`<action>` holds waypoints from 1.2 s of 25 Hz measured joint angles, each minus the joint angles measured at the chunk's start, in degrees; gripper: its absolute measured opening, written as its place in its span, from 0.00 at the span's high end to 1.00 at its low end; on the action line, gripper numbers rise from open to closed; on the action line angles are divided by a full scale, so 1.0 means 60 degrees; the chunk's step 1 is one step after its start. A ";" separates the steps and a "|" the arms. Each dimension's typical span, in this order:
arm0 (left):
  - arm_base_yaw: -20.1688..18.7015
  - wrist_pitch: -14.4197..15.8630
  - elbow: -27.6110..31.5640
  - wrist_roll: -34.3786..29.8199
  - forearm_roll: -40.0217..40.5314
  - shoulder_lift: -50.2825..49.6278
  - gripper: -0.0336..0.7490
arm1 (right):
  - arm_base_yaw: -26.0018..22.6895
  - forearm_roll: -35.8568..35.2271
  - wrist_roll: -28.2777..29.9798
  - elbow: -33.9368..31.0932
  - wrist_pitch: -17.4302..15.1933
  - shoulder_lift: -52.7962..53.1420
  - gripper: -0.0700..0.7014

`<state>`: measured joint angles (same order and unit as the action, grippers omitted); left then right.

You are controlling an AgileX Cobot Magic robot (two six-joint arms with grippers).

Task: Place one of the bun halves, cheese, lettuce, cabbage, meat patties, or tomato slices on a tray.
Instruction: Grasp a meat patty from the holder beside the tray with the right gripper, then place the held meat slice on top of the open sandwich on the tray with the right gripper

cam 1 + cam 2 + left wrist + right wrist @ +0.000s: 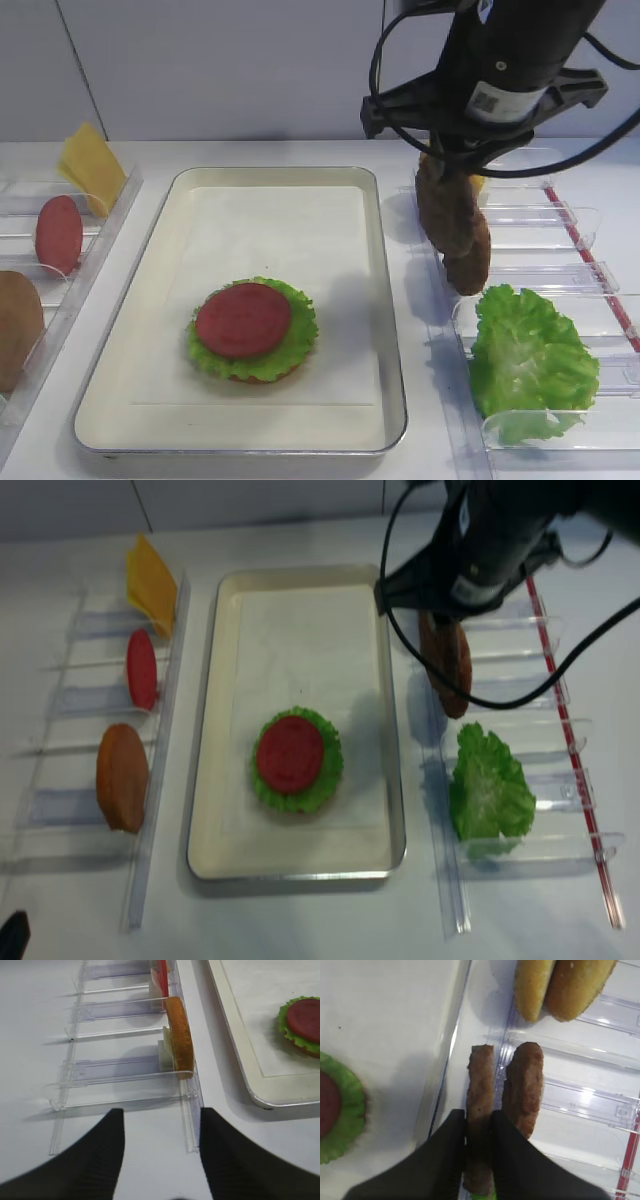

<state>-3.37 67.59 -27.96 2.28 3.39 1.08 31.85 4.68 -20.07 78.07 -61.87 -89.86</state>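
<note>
The tray [345, 200] holds a stack of bun, lettuce and tomato [243, 320]. At the right rack [580, 1105], the right gripper [479, 1135] is clamped on one patty [480, 1110]; its twin stands just beside. Next, likely lift clear of the dividers, cross the tray rim, then lower onto the tomato. The left gripper [160, 1155] hangs apart, idle.

The right arm [510, 60] is black and cylindrical — looped black cables, a white barcode label — with ribbed black fingers [450, 1160].

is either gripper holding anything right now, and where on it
The right gripper is shut on one round dark-brown rough meat patty, pinching its flat faces near the edge. The left gripper is open and empty.
</note>
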 joint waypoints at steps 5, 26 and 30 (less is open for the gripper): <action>0.0000 0.0000 0.0000 0.0016 0.0000 0.0000 0.52 | 0.0000 -0.0376 0.0857 0.0000 -0.0041 0.0376 0.70; 0.0000 0.0000 0.0000 0.0079 0.0000 0.0000 0.52 | -0.0858 -0.6797 0.5575 -0.2384 0.1674 0.1999 0.70; 0.0000 0.0000 0.0000 0.0079 0.0000 0.0000 0.52 | -0.1958 -0.9725 0.8067 -0.2690 0.1005 0.1398 0.70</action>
<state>-3.37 67.59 -27.96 2.75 3.39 1.08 20.10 -53.67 28.33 61.94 -55.83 -81.47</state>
